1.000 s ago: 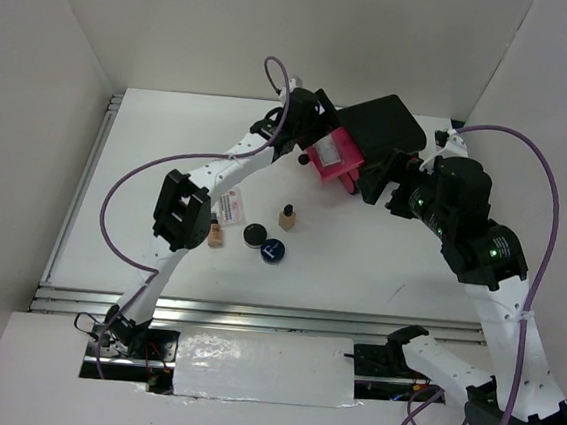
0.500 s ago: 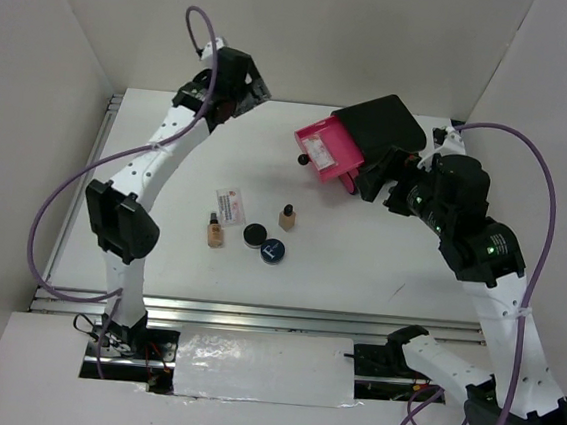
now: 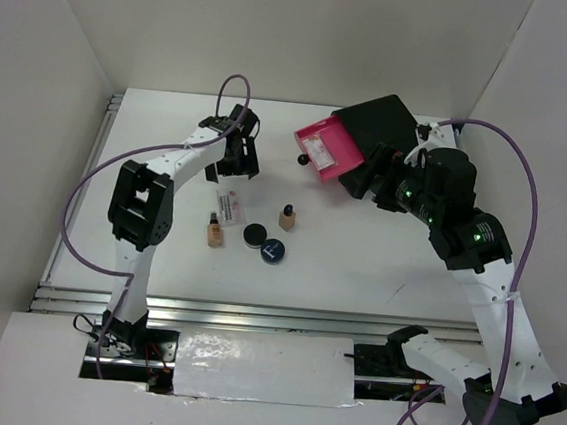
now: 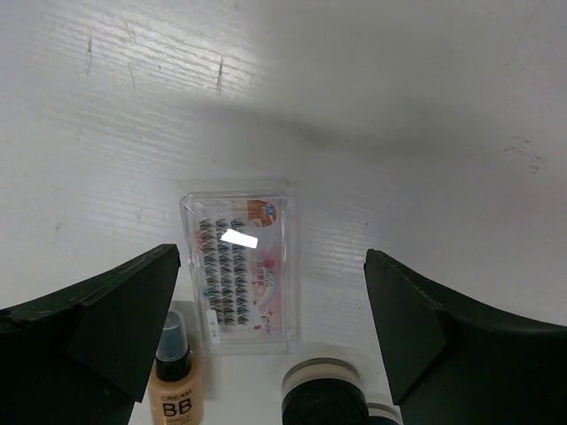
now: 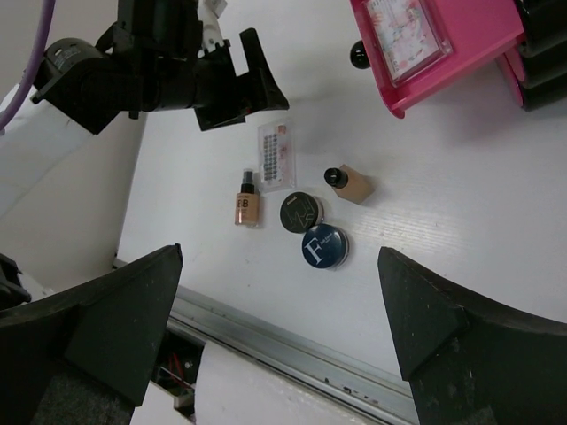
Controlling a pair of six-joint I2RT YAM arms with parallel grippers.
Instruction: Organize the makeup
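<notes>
From the top camera you see the left claw (image 3: pixel 236 160) hanging over the table (image 3: pixel 378 272), left of centre, just up-frame of the loose sachet (image 3: pixel 229 205). From here you cannot tell how far it gapes. Below that sachet lies the BB bottle (image 3: pixel 215 232). To its right sit the black compact (image 3: pixel 254 234) and, just beside it, the blue compact (image 3: pixel 273 251), with the second bottle (image 3: pixel 287 217) up-frame of them. In the upper middle the pink drawer (image 3: pixel 333 165) stands open from the black box (image 3: pixel 383 122), and the other sachet (image 3: pixel 320 146) lies inside it.

In the left wrist view your fingers (image 4: pixel 115 328) stand wide apart and hold nothing. The loose sachet lies flat in mid-frame between them, clear of both. The BB bottle shows at the lower left and the black compact at the bottom middle.

In the right wrist view the right claw (image 5: pixel 279 257) is spread wide and empty. The two bottles, both compacts and the loose sachet cluster in mid-frame, the drawer with its sachet fills the upper right corner, and the left claw hangs at the upper left
</notes>
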